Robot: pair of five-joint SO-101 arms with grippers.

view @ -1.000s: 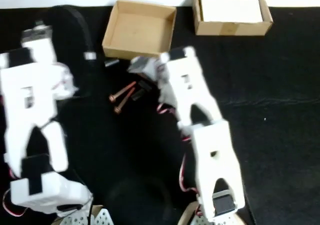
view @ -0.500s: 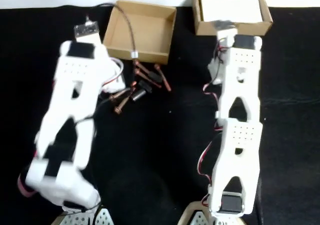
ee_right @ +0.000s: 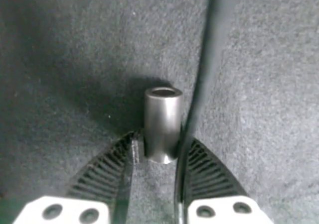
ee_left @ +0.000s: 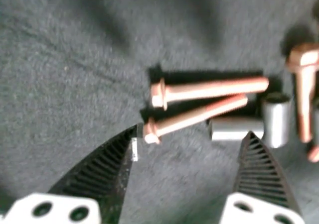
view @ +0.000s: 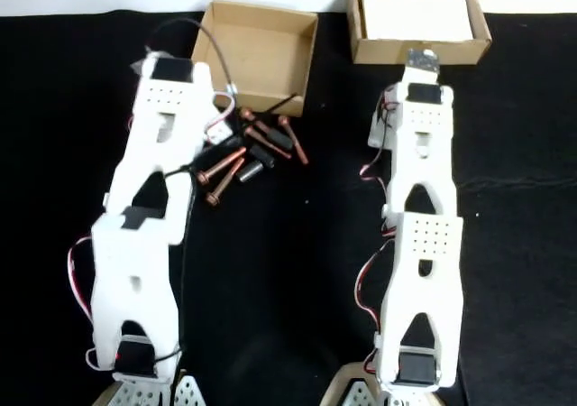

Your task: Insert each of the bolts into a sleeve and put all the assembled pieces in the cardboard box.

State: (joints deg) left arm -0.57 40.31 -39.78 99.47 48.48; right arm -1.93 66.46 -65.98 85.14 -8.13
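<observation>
On the left, we see the left pincer (ee_left: 192, 140) spread wide above the black tabletop (view: 523, 262), gripping nothing. Just beyond its tips lie two copper bolts (ee_left: 199, 115) side by side, with two dark sleeves (ee_left: 275, 118) just beside their threaded ends. From above, this cluster lies just on the near side of the open cardboard box (view: 252, 59), which holds no assembled pieces. On the right, the right pincer (ee_right: 158, 147) appears to pinch one end of another sleeve (ee_right: 162, 117), whose open mouth points away from it. We judge the task to be at its first assembly: a sleeve is in hand, but no bolt. The next move calls for the left pincer to drop and close on the nearer bolt's shank.
</observation>
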